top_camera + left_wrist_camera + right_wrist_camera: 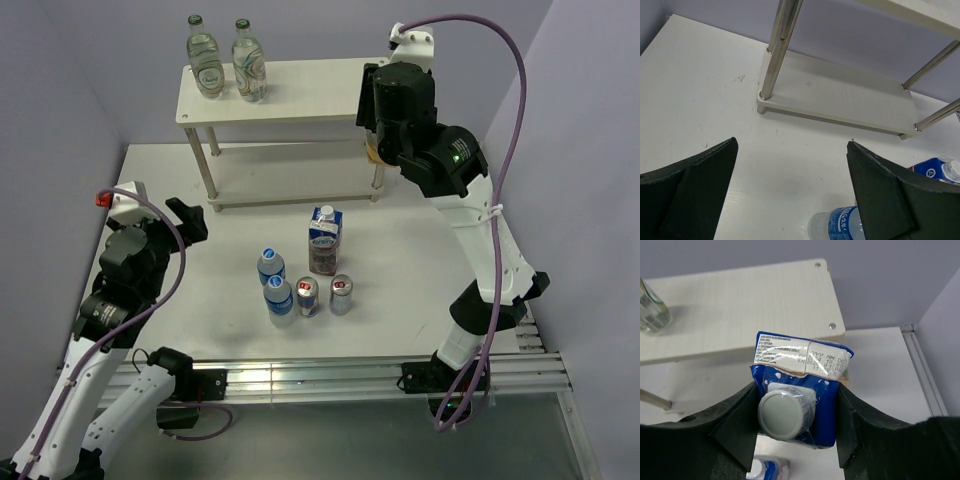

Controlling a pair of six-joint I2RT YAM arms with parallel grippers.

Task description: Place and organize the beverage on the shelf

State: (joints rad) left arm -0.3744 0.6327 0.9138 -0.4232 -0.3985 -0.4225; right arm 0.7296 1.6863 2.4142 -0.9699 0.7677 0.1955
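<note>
The cream-white shelf (300,88) stands at the back of the table, with two glass bottles (205,55) on the left of its top board. My right gripper (795,410) is shut on a blue carton with a grey cap (805,390) and holds it in the air by the shelf's right end (740,305). In the top view the right gripper (372,135) hides that carton. A second carton (323,240), two water bottles (271,266) and two cans (307,296) stand on the table in front of the shelf. My left gripper (190,215) is open and empty at the left, above the table.
In the left wrist view the open left gripper (792,142) faces the shelf's lower board (840,95) and its metal posts (777,45). A water bottle (837,225) on the table is partly hidden behind its right finger. Grey walls close in the table on three sides.
</note>
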